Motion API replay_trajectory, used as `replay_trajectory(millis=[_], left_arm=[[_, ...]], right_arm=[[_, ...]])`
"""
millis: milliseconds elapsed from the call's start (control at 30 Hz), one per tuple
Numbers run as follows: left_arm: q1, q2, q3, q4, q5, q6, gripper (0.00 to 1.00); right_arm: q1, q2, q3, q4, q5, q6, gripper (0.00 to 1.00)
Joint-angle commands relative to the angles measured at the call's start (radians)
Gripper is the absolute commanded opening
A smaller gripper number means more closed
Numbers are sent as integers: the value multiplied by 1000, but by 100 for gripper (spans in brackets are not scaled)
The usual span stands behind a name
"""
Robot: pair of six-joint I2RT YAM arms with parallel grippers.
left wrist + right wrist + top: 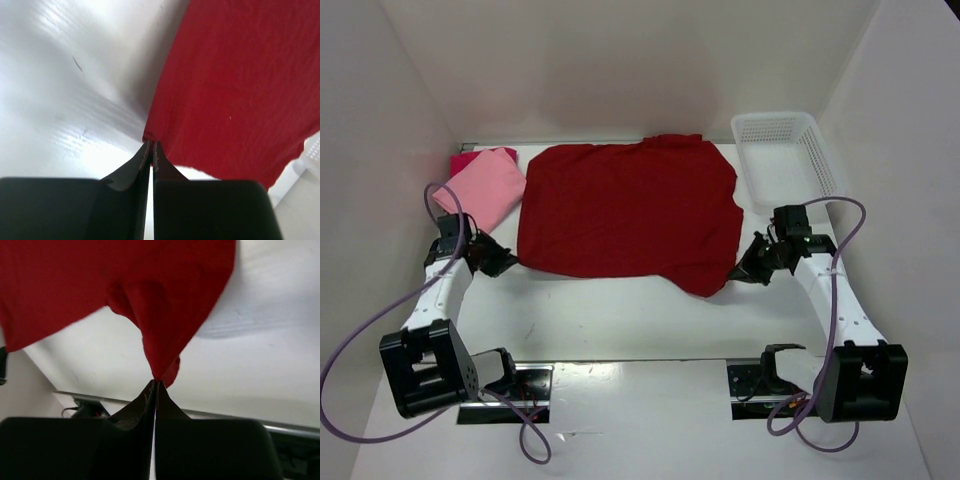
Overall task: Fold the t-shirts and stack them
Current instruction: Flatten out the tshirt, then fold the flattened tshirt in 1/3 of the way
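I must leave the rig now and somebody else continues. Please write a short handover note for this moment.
Left gripper: shut on the crimson shirt's near-left corner.
Right gripper: shut on its near-right corner, cloth pulled to a peak.
Crimson shirt: spread out mid-table, unfolded.
Pink shirt: folded, far left, seemingly lying on the magenta shirt, which peeks out behind it.
Done: apparently two shirts folded and stacked.
To do: fold the crimson shirt and put it on that stack.

Bright overhead light throws glare on the table [640, 372], and wrist views blur close up.
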Motion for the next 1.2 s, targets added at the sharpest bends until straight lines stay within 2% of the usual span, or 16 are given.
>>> replay_trajectory(millis=[0, 100, 200, 333, 400, 533, 667, 1167], left_arm=[[3, -48, 5, -106, 52, 33, 7], [3, -48, 55, -179, 37, 49, 3], [16, -7, 77, -91, 54, 48, 3], [16, 108, 130, 35, 66, -6, 3], [16, 188, 184, 81, 66, -18, 3], [16, 300, 264, 118, 48, -36, 3], [16, 398, 304, 156, 57, -46, 3], [-23, 613, 488, 204, 14, -86, 3]], right_arm=[[41, -28, 42, -142, 55, -7, 0], [59, -28, 56, -160, 82, -7, 0], [59, -7, 81, -49, 82, 16, 0], [50, 122, 220, 104, 101, 29, 0], [41, 238, 277, 167, 133, 18, 0], [27, 412, 435, 241, 141, -2, 0], [27, 588, 564, 261, 161, -11, 0], [18, 932, 1004, 239, 213, -22, 0]])
